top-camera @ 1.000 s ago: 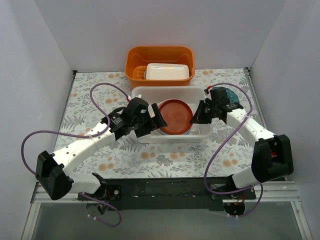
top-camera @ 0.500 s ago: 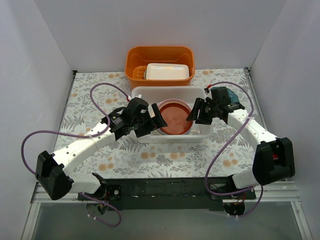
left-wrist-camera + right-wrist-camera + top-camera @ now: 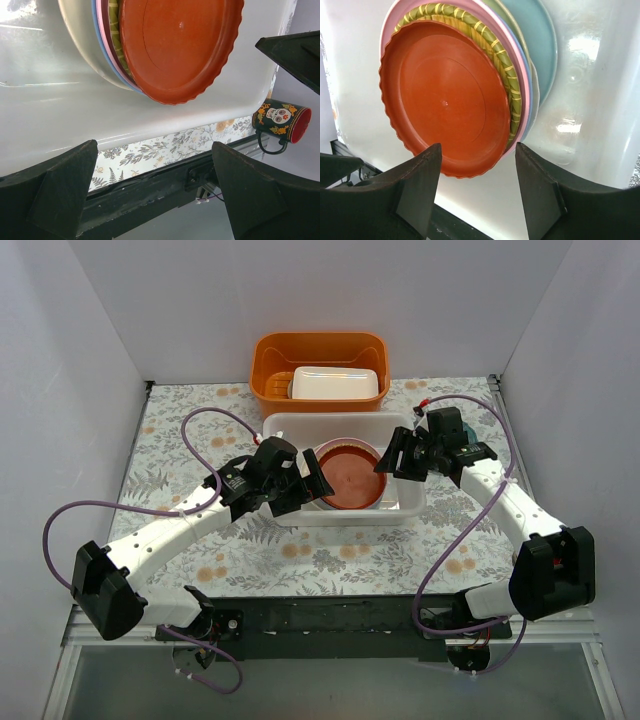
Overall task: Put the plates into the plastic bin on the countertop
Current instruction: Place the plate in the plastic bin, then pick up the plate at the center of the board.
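The plastic bin stands mid-countertop and holds a stack of plates. A red-brown scalloped plate lies on top. In the right wrist view this red-brown plate covers yellow woven, pink, light blue, cream and teal plates. My right gripper hangs open over the bin's right side, just above the stack, and holds nothing. That gripper has its fingers apart, off the plate's rim. My left gripper is wide open at the bin's left front, empty. In its own view, the left gripper faces the plate and the bin wall.
An orange tub holding a small white box stands right behind the bin. A dark skull-print mug lies on the cloth right of the bin. Grey walls close in both sides. The black mounting rail runs along the near edge.
My right gripper opened and let go of the red-brown plate, which dropped from a tilt to lie flat on the stack. The right arm drew slightly back. The left arm stayed still.
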Robot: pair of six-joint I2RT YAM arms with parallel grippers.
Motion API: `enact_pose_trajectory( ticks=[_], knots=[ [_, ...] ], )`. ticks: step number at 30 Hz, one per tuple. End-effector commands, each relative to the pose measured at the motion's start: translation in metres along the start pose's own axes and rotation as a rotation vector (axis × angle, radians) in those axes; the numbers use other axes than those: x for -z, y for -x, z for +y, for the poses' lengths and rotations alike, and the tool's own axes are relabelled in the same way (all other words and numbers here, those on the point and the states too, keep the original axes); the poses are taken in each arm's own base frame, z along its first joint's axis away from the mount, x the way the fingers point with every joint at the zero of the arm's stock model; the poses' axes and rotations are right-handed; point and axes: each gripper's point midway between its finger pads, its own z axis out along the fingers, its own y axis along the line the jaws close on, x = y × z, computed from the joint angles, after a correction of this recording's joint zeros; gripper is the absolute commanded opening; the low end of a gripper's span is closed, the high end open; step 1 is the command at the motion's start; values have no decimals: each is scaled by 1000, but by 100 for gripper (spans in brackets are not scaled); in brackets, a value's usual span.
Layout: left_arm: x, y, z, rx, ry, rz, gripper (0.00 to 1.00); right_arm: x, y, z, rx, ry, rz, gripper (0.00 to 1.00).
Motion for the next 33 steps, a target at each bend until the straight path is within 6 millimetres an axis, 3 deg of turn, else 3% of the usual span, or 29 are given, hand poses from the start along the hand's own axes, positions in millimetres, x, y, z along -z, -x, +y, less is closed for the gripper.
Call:
enact_pose_trajectory(
  ticks=[1,6,11,21,30,33],
  knots=[
    [2,0,-2,-5,-14,-3,98,7,23,5,20,-20,-66,68],
    [1,0,-1,-5,-13,-2,98,11,39,0,3,-25,-87,68],
    [-2,-2,-1,-9,-9,6,98,20,56,-17,-51,-9,-113,68],
    [-5,-2,-1,-11,-11,6,98,56,88,-89,-190,-45,-203,67],
    [-6,-3,-8,-13,-32,26,98,74,87,-150,-320,-94,-245,67],
    [-6,-4,-7,-16,-29,27,98,77,83,-162,-347,-102,-243,67]
  ],
)
